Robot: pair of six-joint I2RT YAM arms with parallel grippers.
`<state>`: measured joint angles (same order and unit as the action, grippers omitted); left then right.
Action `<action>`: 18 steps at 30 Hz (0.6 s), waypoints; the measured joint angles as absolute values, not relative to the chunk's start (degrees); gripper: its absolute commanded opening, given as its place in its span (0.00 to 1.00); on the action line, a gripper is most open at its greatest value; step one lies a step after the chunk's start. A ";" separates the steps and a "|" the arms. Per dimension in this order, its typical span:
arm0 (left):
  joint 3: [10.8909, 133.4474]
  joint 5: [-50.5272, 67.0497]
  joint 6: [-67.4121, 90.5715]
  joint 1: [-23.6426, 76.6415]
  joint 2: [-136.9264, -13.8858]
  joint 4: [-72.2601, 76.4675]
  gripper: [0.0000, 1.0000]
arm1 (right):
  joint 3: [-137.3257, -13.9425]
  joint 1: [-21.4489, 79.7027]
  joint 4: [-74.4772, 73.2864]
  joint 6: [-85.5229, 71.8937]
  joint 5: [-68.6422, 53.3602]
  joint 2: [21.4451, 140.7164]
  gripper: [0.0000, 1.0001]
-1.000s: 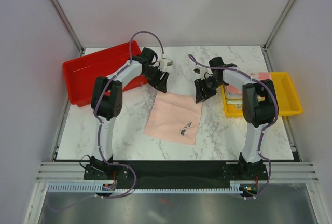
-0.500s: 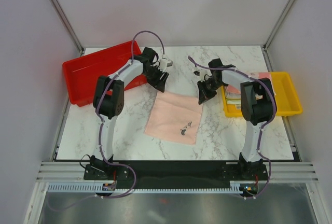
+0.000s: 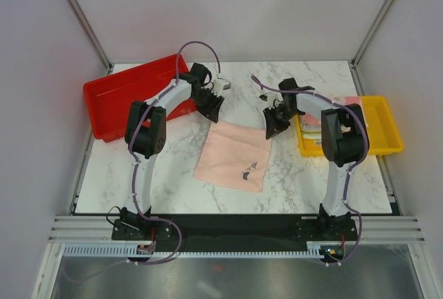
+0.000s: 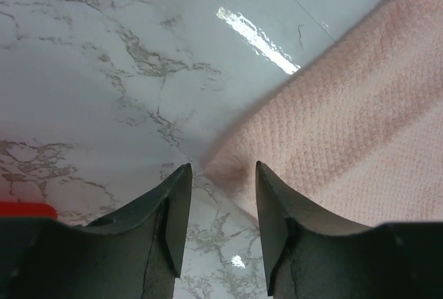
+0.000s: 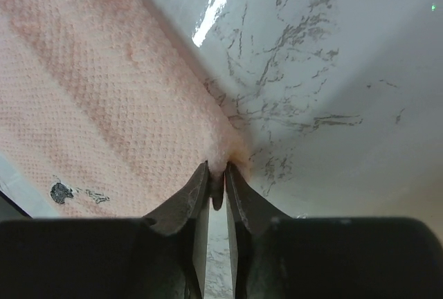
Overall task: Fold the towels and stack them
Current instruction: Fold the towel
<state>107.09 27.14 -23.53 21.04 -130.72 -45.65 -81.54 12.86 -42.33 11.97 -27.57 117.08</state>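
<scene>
Both claws had crept slightly nearer the far corners of the peach-pink towel (image 3: pixel 232 155) over the last second. The cloth itself had not shifted and lay flat on the marble table (image 3: pixel 173 167) between my arms.

Right claw (image 5: pixel 217 174): jaws all but together, pinching the towel's far right corner, with a small ridge of cloth nipped between the tips.

Left claw (image 4: pixel 223 174): jaws parted and set low astride the far left corner. The cloth's tip lay between them, not gripped as far as I could see.

Other towels (image 3: pixel 313 131): piled in the yellow tray (image 3: pixel 387 129) on my right. The red tray (image 3: pixel 114 98) stood far left.

Judgement: one corner was secured and the other awaited my left claw's closing. The first fold had not yet begun, and nothing had been stacked from this towel.
</scene>
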 measured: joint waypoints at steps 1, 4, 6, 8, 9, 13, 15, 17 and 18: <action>107.20 27.16 -23.57 21.04 -130.74 -45.89 0.35 | -81.60 12.80 -42.30 11.97 -27.49 117.08 0.24; 108.27 27.68 -23.97 21.10 -131.22 -46.50 0.09 | -81.89 12.51 -42.30 11.84 -27.03 117.08 0.22; 109.82 28.08 -24.08 21.15 -131.98 -46.68 0.02 | -82.02 12.21 -42.09 12.03 -26.33 117.08 0.00; 111.74 28.21 -24.03 21.26 -132.64 -46.83 0.02 | -82.02 11.79 -41.30 10.85 -25.23 116.97 0.00; 112.66 28.18 -24.01 21.32 -132.84 -46.83 0.02 | -82.02 11.60 -40.75 10.39 -24.62 116.73 0.00; 115.66 28.05 -23.83 21.50 -132.90 -46.54 0.02 | -82.00 11.09 -39.44 8.75 -22.35 113.62 0.00; 116.42 27.29 -23.62 21.63 -132.90 -46.28 0.02 | -81.89 11.05 -39.03 8.19 -21.65 111.22 0.00; 116.53 26.41 -23.40 21.69 -132.90 -46.17 0.02 | -81.67 11.00 -38.35 7.20 -20.47 108.75 0.00; 116.51 25.87 -23.29 21.74 -132.90 -46.15 0.02 | -81.41 11.00 -37.98 6.76 -20.14 107.70 0.00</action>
